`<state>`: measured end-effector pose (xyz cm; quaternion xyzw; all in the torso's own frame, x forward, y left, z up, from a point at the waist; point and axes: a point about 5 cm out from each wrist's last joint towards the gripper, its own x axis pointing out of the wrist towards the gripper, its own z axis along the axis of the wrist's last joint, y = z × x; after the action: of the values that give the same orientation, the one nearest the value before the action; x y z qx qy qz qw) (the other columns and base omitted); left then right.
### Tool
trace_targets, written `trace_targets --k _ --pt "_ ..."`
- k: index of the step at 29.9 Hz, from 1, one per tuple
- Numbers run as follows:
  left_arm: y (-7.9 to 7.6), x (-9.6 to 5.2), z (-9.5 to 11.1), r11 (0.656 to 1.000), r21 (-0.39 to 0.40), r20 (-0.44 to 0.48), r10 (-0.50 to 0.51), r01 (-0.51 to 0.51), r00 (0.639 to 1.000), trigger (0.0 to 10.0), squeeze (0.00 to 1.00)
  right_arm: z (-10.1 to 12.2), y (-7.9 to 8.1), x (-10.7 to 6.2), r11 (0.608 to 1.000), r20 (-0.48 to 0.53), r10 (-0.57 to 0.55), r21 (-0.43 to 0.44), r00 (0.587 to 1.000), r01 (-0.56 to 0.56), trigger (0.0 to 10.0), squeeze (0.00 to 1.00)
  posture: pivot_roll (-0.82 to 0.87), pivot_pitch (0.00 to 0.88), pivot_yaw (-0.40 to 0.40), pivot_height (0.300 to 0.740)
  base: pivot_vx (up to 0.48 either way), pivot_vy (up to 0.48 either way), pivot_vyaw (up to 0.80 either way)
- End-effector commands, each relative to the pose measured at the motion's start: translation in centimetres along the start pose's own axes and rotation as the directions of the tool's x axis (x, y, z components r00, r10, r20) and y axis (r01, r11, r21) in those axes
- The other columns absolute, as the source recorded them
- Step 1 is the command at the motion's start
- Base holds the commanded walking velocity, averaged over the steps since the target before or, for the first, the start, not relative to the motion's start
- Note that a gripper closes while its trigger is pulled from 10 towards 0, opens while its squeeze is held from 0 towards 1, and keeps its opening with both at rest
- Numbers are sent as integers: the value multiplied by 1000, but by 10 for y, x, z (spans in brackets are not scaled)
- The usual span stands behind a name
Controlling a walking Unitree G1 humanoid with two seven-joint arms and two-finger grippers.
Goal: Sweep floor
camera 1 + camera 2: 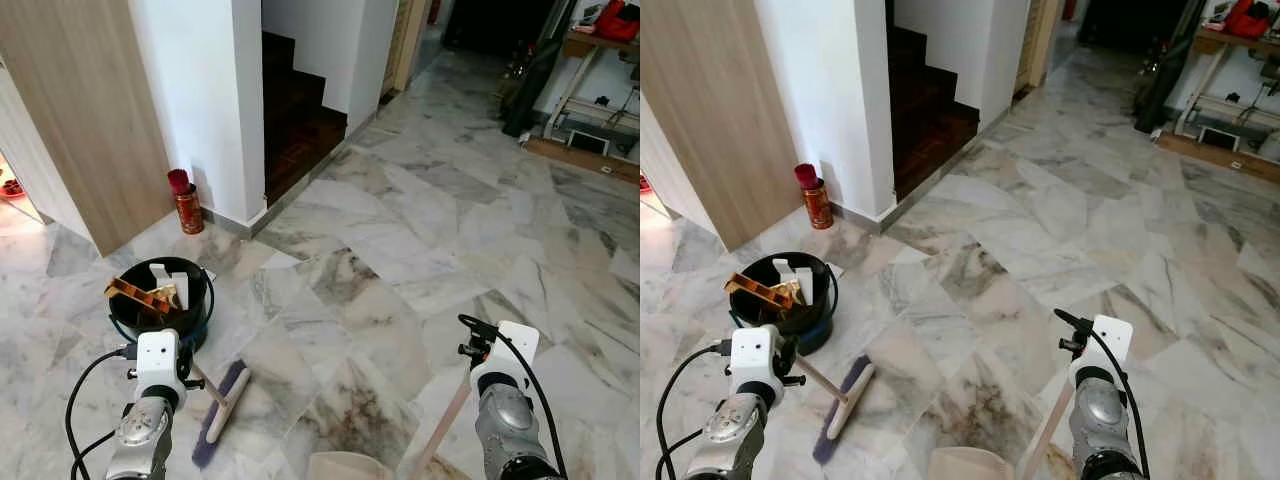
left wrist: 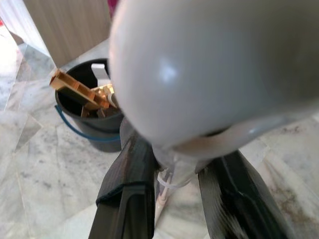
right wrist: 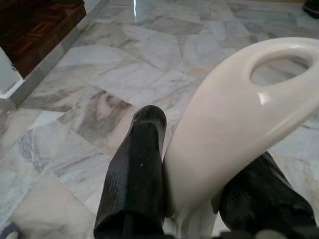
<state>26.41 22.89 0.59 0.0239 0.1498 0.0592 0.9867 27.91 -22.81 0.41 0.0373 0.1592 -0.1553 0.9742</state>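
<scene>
My left gripper [image 2: 179, 191] is shut on the white rounded top of the broom handle [image 2: 189, 74]. The handle slants down to the purple-bristled broom head [image 1: 222, 400], which rests on the marble floor beside a black bucket [image 1: 196, 290]. My right gripper [image 3: 199, 186] is shut on the cream looped handle of the dustpan [image 3: 234, 114]. Its pale stick [image 1: 440, 430] runs down to the dustpan's pan [image 1: 340, 466] at the lower edge, between my two arms. The left arm [image 1: 158, 370] and right arm [image 1: 505, 385] are both low in front of me.
The black bucket holds gold and white scraps [image 1: 150, 293]. A red canister [image 1: 186, 205] stands at the foot of a white pillar [image 1: 205, 90], with a wooden panel [image 1: 85, 110] to its left and dark stairs [image 1: 295, 110] behind. A shelf and clutter [image 1: 590, 90] stand far right. Open marble floor [image 1: 420, 230] lies ahead.
</scene>
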Motion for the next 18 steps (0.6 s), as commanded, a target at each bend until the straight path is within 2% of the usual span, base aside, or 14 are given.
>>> trace_targets --k 1,6,11,18 --pt "4 -9 -24 1000 3 -115 20 -20 993 10000 0 -18 -12 -6 999 -96 -20 -44 995 16 10000 0 188 46 -114 740 0 0 0" --pt "2 -4 -21 1000 -1 -115 15 -15 993 10000 0 -14 -5 -4 998 -89 40 -39 995 -44 10000 0 179 12 -97 740 0 0 0" --pt "0 5 -12 1000 1 -116 22 -22 993 10000 0 -5 15 0 975 -60 179 -120 982 -185 10000 0 174 0 -75 740 0 0 0" --pt "-6 9 -9 1000 -14 -120 5 -7 993 10000 0 4 18 3 964 -28 211 -159 977 -213 10000 0 153 0 -62 740 0 0 0"
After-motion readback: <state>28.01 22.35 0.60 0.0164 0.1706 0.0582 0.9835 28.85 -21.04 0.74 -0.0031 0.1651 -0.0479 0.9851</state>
